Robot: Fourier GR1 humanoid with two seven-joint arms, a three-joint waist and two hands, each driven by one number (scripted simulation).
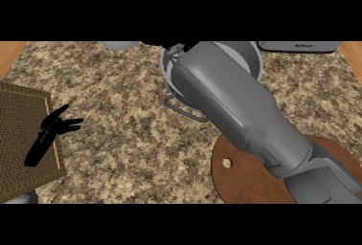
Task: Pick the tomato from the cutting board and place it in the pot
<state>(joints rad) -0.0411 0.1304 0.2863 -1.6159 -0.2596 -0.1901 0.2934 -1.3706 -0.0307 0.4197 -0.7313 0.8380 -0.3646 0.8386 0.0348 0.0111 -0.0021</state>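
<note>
Tomato not seen in head view; location cannot be told. Pot (247, 57) noted at top centre, largely covered by right forearm (240, 119). Right hand (176, 47) mostly hidden at pot's left rim; spread or closed cannot be told. Round cutting board (237, 182) partly overlapped by forearm, lower right. Left hand (46, 136) held spread over woven mat (17, 143) at left of worktop (127, 143).

The bench (127, 143) top looks like rough, speckled stone in brown and cream. At four o'clock the round cutting board (244, 179) is smooth, matt brown wood. At twelve the pot (240, 53) is dull grey metal. At nine are a coarse woven tan mat (21, 143) and the matt black left hand (53, 129). The forearm (233, 110) is smooth grey with a faint sheen.
</note>
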